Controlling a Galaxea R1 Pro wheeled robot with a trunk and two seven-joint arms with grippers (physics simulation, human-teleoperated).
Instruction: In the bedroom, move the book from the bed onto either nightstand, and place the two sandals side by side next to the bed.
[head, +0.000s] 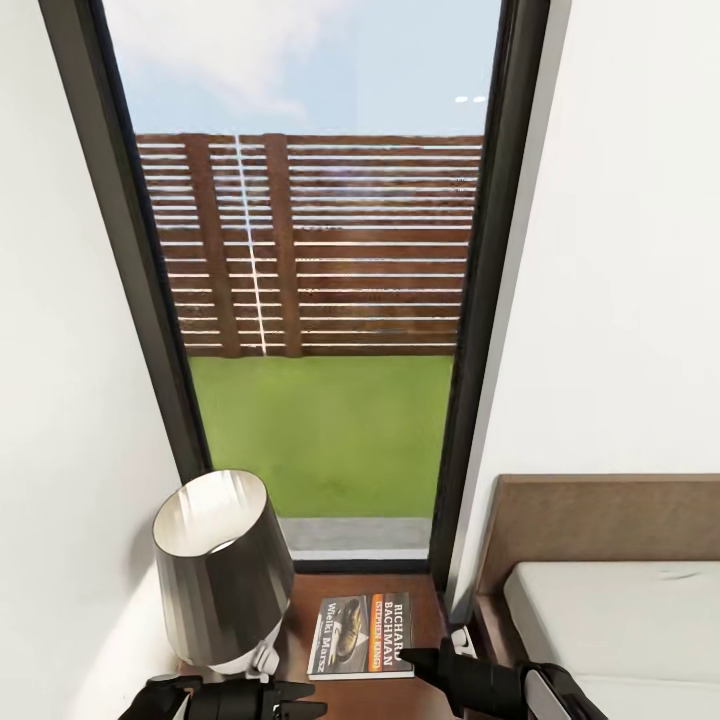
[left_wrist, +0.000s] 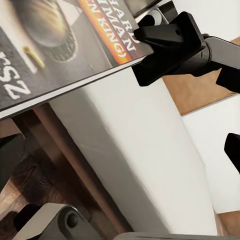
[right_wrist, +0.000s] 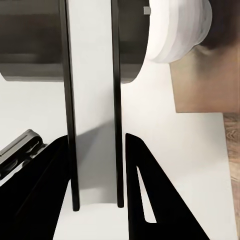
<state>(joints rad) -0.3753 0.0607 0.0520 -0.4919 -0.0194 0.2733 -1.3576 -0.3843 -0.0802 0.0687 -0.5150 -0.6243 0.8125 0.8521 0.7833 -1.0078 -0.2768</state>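
A tall black-framed window (head: 330, 300) rises behind the low dark-brown wooden nightstand (head: 300, 610), where the small dark paperback book (head: 362, 635) is held in the air beside a grey-shaded lamp (head: 225, 575). The black right gripper (head: 420, 660) pinches the book's near edge; the left gripper (head: 300, 705) looks spread.

The robot's left hand (head: 285, 697) is matte black, with blocky angular segments tapering to short dark fingers. Its right hand (head: 415, 660) is equally black and tapers to a blunt tip, joined to a thick rounded black forearm bearing a pale grey panel. Close up, the right hand's fingers (right_wrist: 142, 190) are flat black blades, one with a narrow slot. A grey hinged link with a round dark pivot (left_wrist: 73, 220) sits near the left wrist camera.
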